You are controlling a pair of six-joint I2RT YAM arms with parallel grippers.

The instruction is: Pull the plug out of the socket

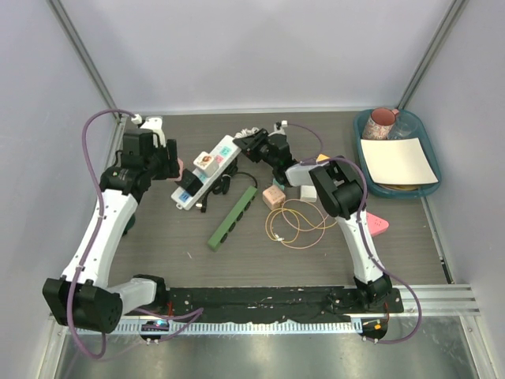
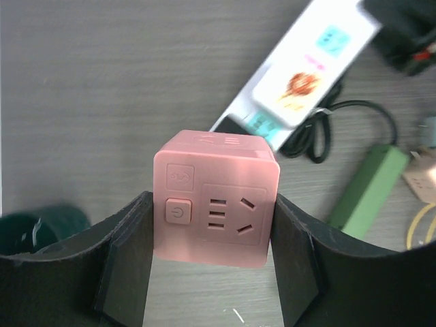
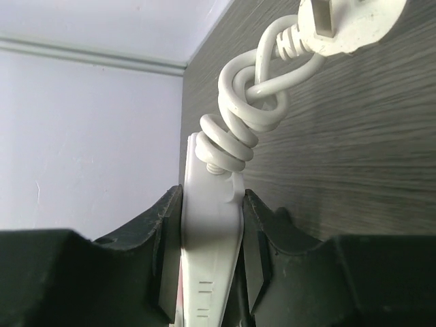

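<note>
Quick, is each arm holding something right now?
Left end effector: closed on the pink socket cube.
Right end effector: closed on the white power strip.

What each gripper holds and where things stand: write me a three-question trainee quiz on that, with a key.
1. True or false: the left gripper is shut on the pink cube socket.
2. Pick one: the right gripper is A) open, B) shut on the white power strip, C) out of view.
3. Fill in: the tray stands at the far ____ corner of the table.

Key: 1 true; 2 B; 3 right.
</note>
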